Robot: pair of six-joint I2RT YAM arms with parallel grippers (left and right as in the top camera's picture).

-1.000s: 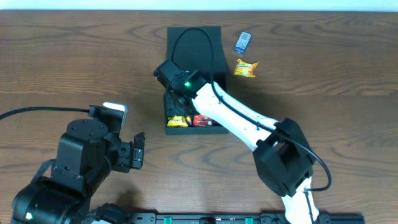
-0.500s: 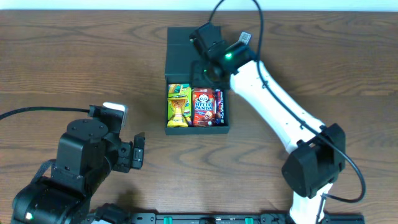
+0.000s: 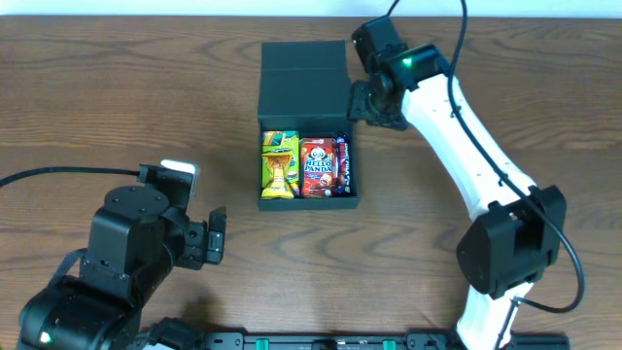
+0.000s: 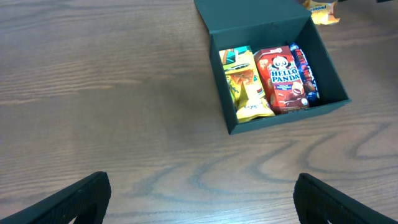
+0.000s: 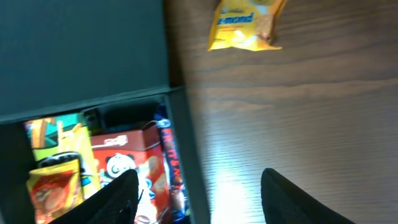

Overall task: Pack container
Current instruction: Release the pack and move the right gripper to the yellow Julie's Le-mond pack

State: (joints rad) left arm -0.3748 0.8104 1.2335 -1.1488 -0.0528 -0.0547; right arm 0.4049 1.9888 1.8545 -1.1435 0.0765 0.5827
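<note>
The black container [image 3: 309,203] lies open at the table's middle, its flap lid [image 3: 303,66] folded back. Inside lie a yellow packet [image 3: 279,163], a green-yellow packet, a red Hello Panda box [image 3: 317,167] and a dark blue bar [image 3: 341,165]. My right gripper [image 3: 365,104] is open and empty, hovering over the container's back right corner. In the right wrist view its fingers [image 5: 205,199] straddle the container's right wall [image 5: 189,155]. My left gripper [image 3: 216,238] is open and empty near the front left, far from the container [image 4: 286,115].
A loose yellow snack packet [image 5: 245,25] lies on the table right of the lid; it also shows in the left wrist view [image 4: 323,9]. My right arm [image 3: 466,146] crosses the table's right side and hides the area beside the lid from above.
My right arm has swung from over the container's inside up and to the right, to its back right corner. The four snacks inside are now uncovered. The left arm has not moved.
</note>
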